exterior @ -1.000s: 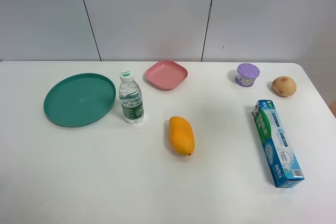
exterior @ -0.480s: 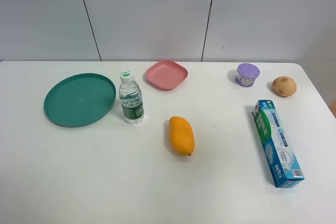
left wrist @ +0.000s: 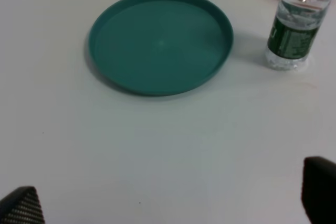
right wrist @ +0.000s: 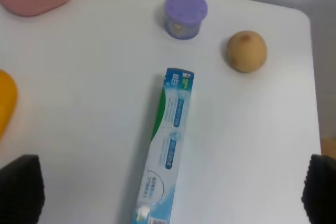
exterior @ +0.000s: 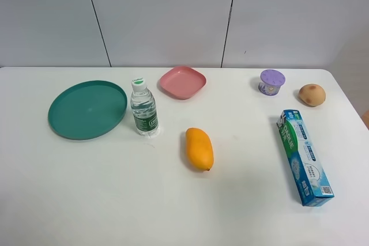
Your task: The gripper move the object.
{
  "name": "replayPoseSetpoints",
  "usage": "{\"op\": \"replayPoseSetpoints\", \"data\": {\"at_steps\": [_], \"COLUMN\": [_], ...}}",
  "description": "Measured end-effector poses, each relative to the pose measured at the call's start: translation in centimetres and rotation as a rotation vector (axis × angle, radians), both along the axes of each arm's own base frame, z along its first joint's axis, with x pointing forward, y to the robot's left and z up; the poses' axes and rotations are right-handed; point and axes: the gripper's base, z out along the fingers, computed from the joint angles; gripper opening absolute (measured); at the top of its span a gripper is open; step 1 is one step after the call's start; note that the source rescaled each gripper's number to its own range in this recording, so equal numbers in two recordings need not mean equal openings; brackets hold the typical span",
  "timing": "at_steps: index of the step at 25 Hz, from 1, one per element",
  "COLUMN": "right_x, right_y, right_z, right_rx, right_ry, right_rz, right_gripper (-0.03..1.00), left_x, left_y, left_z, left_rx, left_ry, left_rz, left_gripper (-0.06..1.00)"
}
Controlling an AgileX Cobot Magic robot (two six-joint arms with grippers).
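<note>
With the right gripper (right wrist: pixel 168 192) spread wide, the fruit (exterior: pixel 312 94) just beside the purple cup (exterior: pixel 271 82) was best approached from above, the cup left untouched.

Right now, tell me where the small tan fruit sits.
In the exterior high view the small tan fruit lies far right near the table's back corner, just right of the purple cup, behind the toothpaste box.

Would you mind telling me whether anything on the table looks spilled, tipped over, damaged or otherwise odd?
Nothing stands out. The water bottle stands upright and capped, the purple cup has its lid on, and the small brown fruit, mango and toothpaste box lie apart, undamaged.
</note>
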Motion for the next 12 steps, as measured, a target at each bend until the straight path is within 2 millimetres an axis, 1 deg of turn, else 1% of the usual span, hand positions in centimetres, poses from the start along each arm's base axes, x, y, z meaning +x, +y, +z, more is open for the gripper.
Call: {"op": "replayPoseSetpoints", "data": {"at_steps": [2, 5, 7, 12], "right_x": [0.3, 0.3, -0.2, -1.8], "right_y": [0.0, 0.0, -0.1, -0.4], "right_z": [-2.2, -5.6, -7.0, -6.9], "right_rx": [-0.001, 0.005, 0.019, 0.089], "right_ry": [-0.025, -0.033, -0.040, -0.150], "right_rz": [-0.002, -0.002, -0.010, -0.050], "right_gripper": [1.00, 1.00, 1.00, 1.00], "left_x": [0.0, 0.0, 0.0, 0.0], "left_y": [0.0, 0.0, 0.0, 0.0], "left_z": [0.0, 0.0, 0.0, 0.0], "left_rx": [0.000, 0.000, 0.000, 0.000], "left_ry": [0.000, 0.000, 0.000, 0.000], "left_rz": [0.000, 0.000, 0.000, 0.000], "left_gripper": [1.00, 1.00, 1.00, 1.00]}}
